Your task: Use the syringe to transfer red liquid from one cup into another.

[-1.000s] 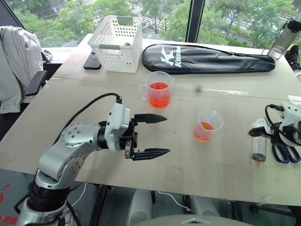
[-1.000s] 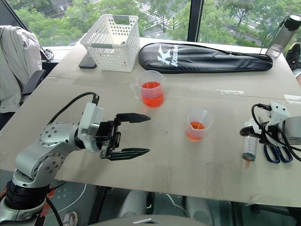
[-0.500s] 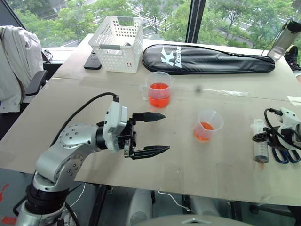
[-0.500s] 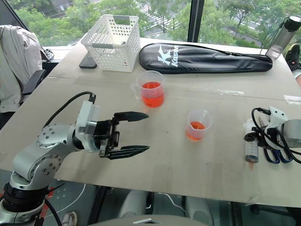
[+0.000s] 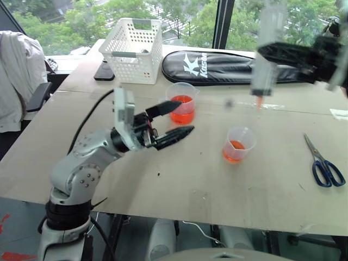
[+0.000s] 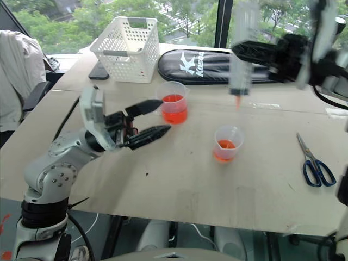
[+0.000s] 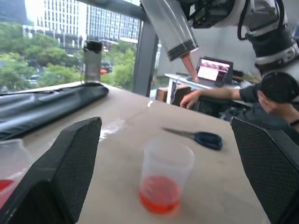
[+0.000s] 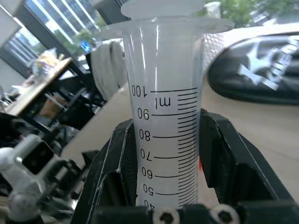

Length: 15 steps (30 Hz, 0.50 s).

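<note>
My right gripper [image 5: 267, 51] is shut on the syringe [image 5: 262, 76] and holds it upright, high above the table, with the red-tinted tip down. The right wrist view shows the graduated barrel of the syringe [image 8: 168, 135] clamped between the black fingers [image 8: 114, 168]. Below and slightly left of the tip stands the smaller cup [image 5: 238, 144] with a little red liquid [image 7: 160, 193]. The larger handled cup [image 6: 175, 106] holds more red liquid. My left gripper [image 5: 186, 115] is open, well above the table, close beside that larger cup, with nothing between its fingers.
Blue-handled scissors [image 5: 324, 166] lie at the table's right. At the back are a white basket [image 5: 135, 42], a black racket bag [image 5: 217, 65] and a dark phone [image 5: 106, 70]. A person [image 7: 261, 93] sits at a desk beyond the table's right end.
The right gripper has lifted the syringe from beside the scissors, up and to the left, and turned it upright. The left gripper has risen and moved forward toward the larger cup.
</note>
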Each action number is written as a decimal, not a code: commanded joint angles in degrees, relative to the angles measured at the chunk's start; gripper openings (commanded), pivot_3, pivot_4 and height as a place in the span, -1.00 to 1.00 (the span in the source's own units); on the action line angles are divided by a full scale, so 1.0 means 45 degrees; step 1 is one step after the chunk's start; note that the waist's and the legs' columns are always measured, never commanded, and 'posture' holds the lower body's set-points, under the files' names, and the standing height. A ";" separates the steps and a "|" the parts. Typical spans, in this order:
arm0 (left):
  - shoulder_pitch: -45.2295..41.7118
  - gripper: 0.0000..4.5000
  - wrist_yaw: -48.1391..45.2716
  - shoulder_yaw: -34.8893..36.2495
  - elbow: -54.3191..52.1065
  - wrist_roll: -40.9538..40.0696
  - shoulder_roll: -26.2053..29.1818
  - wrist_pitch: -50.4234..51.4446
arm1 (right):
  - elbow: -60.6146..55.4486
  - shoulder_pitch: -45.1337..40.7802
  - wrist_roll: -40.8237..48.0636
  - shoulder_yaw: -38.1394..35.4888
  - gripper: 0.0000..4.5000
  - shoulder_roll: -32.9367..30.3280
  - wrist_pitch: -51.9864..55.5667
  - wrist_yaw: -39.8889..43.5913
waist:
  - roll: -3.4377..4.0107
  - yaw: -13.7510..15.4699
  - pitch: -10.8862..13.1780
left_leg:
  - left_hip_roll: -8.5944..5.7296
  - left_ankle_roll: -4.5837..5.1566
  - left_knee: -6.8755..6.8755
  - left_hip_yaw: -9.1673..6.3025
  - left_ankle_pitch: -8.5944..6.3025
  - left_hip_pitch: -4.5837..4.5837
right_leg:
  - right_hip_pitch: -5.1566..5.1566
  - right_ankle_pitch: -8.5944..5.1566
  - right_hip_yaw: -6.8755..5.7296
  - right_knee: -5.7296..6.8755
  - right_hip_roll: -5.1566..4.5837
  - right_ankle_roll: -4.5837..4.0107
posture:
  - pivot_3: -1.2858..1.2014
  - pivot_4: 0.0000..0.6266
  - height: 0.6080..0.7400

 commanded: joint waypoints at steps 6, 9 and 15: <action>-0.1590 1.00 0.1908 0.1571 0.1434 0.0983 -0.0289 -0.1048 | -0.0655 -0.1343 -0.9735 0.3316 -0.36 0.4979 -0.5169 0.1875 | 0.0018 0.0142 0.0011 | -0.0011 -0.0003 0.0039 -0.0019 0.0004 -0.0251 | -0.0219 0.0036 -0.0037 0.0053 -0.0021 0.0061 | 0.03 -0.52 0.75; -0.2524 1.00 0.3582 0.2276 0.2321 0.1863 -0.0652 -0.1780 | 0.0127 -0.1612 -1.1992 0.3966 -0.36 0.6401 -0.6196 0.2459 | 0.0018 0.0116 0.0011 | -0.0010 -0.0005 0.0052 -0.0019 0.0004 -0.0303 | -0.0269 0.0037 -0.0047 0.0065 -0.0024 0.0064 | 0.03 -0.52 0.75; -0.3708 1.00 0.4869 0.2727 0.3702 0.3168 -0.0289 -0.2022 | 0.1353 -0.0918 -1.5891 0.5154 -0.36 0.8169 -0.8307 0.3890 | 0.0008 0.0098 0.0005 | -0.0014 -0.0005 0.0057 -0.0031 0.0004 -0.0296 | -0.0252 0.0038 -0.0072 0.0066 -0.0031 0.0064 | 0.03 -0.52 0.75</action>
